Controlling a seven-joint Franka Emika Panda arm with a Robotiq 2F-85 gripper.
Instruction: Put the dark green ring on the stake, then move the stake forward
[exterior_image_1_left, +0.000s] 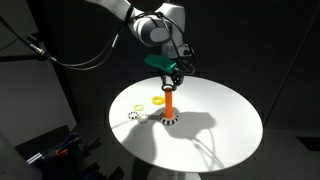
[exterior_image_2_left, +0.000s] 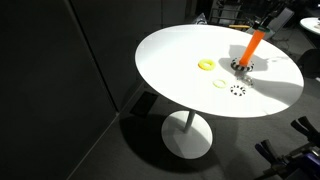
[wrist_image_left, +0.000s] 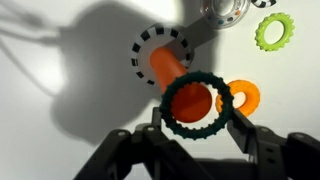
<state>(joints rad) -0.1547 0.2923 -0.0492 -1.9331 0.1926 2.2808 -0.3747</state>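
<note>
Presently: claw (wrist_image_left: 198, 113), closed to ring width on the dark green ring (wrist_image_left: 197, 130), which is held flat between both fingers, open centre facing down. The stake (wrist_image_left: 168, 66) stands upright on the white surface (wrist_image_left: 40, 140) directly beneath the claw. Its orange tip shows through the hole, seemingly unthreaded; lowering depends on keeping the hole centred on the vertical peg axis.

Dark green ring (wrist_image_left: 197, 77) — toothed — centred over upright orange stake (wrist_image_left: 168, 65).
</note>
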